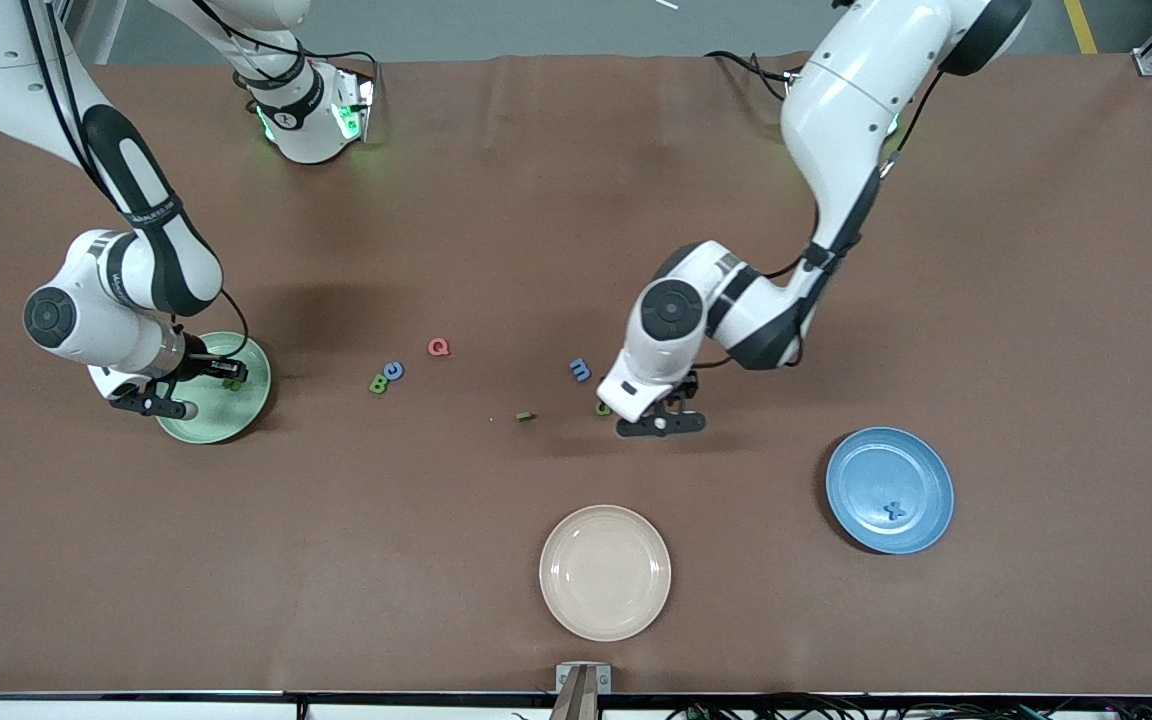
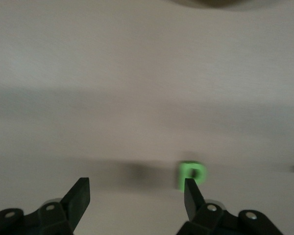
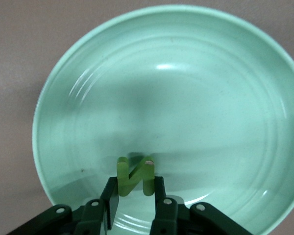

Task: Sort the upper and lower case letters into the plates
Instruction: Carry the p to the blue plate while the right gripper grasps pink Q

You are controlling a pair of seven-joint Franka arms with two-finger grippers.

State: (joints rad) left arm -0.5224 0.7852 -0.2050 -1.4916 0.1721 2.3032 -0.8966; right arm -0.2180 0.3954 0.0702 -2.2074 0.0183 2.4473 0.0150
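Observation:
My right gripper (image 1: 226, 376) is shut on a green N (image 3: 134, 177) and holds it upright just over the mint green plate (image 3: 186, 98), which also shows in the front view (image 1: 236, 425). My left gripper (image 1: 648, 408) is open, low over the table, with one fingertip (image 2: 192, 195) right beside a green p (image 2: 192, 174); the p also shows in the front view (image 1: 603, 408). A blue m (image 1: 581, 370), a red Q (image 1: 439, 347), a blue letter (image 1: 394, 371), a green B (image 1: 378, 384) and a small dark green letter (image 1: 526, 417) lie mid-table. The blue plate (image 1: 866, 460) holds a blue x (image 1: 895, 511).
A beige plate (image 1: 605, 572) sits near the table's front edge, nearer to the front camera than the loose letters. The blue plate lies toward the left arm's end, the mint plate toward the right arm's end.

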